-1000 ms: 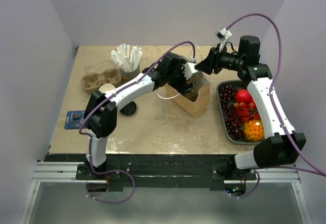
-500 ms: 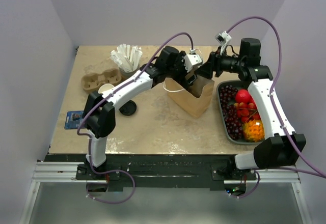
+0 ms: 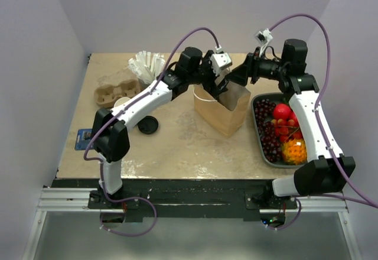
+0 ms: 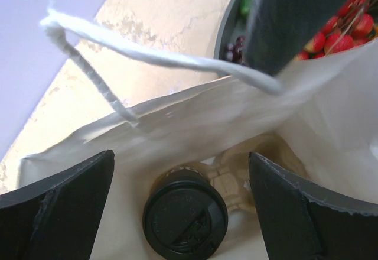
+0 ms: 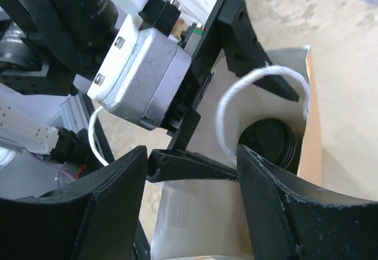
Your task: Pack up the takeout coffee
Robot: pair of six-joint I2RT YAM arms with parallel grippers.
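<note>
The takeout coffee stands upright at the bottom of the brown paper bag; only its round black lid shows, also in the right wrist view. My left gripper hovers over the bag mouth, open and empty, its jaws spread wide above the lid without touching it. My right gripper is at the bag's far right rim, open, with the pale bag wall between its jaws. A white string handle crosses the opening.
A dark tray of fruit sits right of the bag. At the left are a pulp cup carrier, a lidless cup, a loose black lid, a holder of white packets and a blue card.
My left gripper has risen out of the bag and drawn back, empty; the coffee stays inside. The bag has shifted slightly right. My right gripper has barely moved.
</note>
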